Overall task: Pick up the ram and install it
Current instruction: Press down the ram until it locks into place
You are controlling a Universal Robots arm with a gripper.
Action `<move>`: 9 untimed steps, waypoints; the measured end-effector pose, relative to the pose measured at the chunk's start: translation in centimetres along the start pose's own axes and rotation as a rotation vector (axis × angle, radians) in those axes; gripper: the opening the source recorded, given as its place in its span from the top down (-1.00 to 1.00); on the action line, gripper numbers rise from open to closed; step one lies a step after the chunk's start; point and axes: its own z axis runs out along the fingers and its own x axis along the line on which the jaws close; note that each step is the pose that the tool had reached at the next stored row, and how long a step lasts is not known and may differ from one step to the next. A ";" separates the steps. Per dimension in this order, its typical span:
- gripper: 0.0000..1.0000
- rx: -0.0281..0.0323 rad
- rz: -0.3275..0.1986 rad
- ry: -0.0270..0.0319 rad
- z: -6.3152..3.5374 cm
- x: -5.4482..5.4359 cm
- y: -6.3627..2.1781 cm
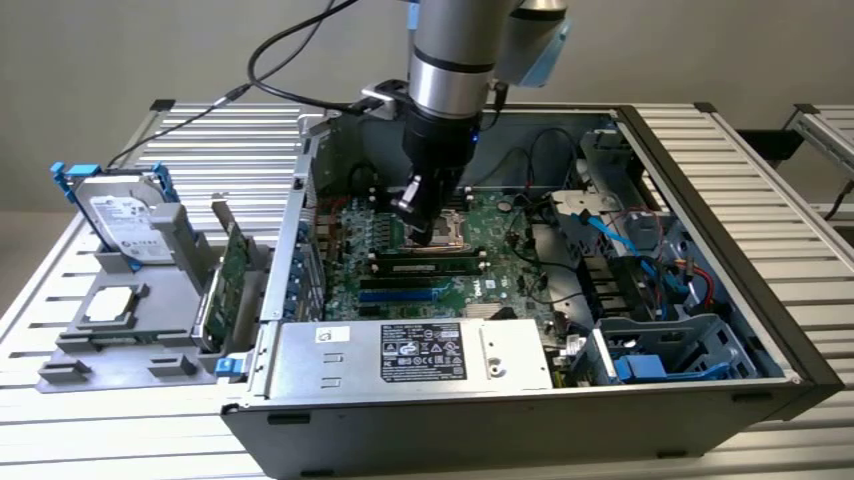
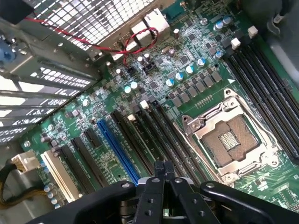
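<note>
**Pincer shut above the memory slots, ram lying just below it**

The ram is inside the open computer case, not in the pincer. It is a narrow green stick with dark chips lying along the black slots right beside the processor socket, on the side of the socket that faces the power supply. Its long axis runs parallel to the socket's near edge and to the slots, from the exterior view's left to its right. It looks set in a slot, but I cannot tell whether it is pressed fully home.

The pincer hangs over the board between the socket and the ram, closer to the ram's middle than to either end. Its fingertips are together with nothing between them — the wrist view shows the pincer closed to a single edge over the slots, with the socket off to one side. Whether the tips touch the stick's top edge is hidden by the pincer itself.

So the relation that counts, as I judge it: the ram sits almost straight under the closed tips, on the power-supply side of the socket, its length crossing the line of the tips.

Well away from the socket — outside the case, on the counter — a taller green card stands in a grey holder.
</note>
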 end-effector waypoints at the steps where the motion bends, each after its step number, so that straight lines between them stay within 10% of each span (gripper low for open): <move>1: 0.79 -0.0022 0.017 -0.0008 0.03 0.0 0.00; 9: 0.79 -0.0195 0.148 -0.0063 0.23 0.0 -0.01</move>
